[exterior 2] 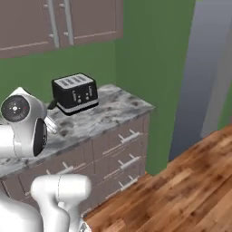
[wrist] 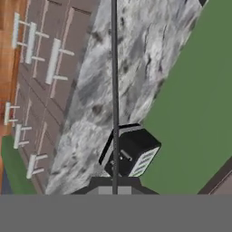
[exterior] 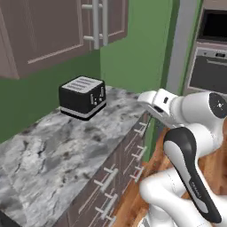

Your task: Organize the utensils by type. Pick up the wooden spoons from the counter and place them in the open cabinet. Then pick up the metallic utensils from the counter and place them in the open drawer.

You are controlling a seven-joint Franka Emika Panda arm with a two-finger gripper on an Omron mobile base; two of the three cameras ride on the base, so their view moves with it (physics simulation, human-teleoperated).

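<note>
Gripping a thin dark utensil (wrist: 114, 90), jaws closed tight, black toaster (exterior: 82, 97) on marbled counter (exterior: 53, 150) beyond.

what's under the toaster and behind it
The toaster sits on the marbled counter, with the green wall behind. The counter patch beneath it is covered.

Readable text: none in any view.
Black four-slot toaster with silver base (exterior: 82, 97): small pale marks on its front panel, too small to read.
Built-in steel oven (exterior: 207, 57): control strip blurred, no legible figures.
Mauve-brown cabinet doors (exterior: 40, 31): plain, unlabelled.
</note>
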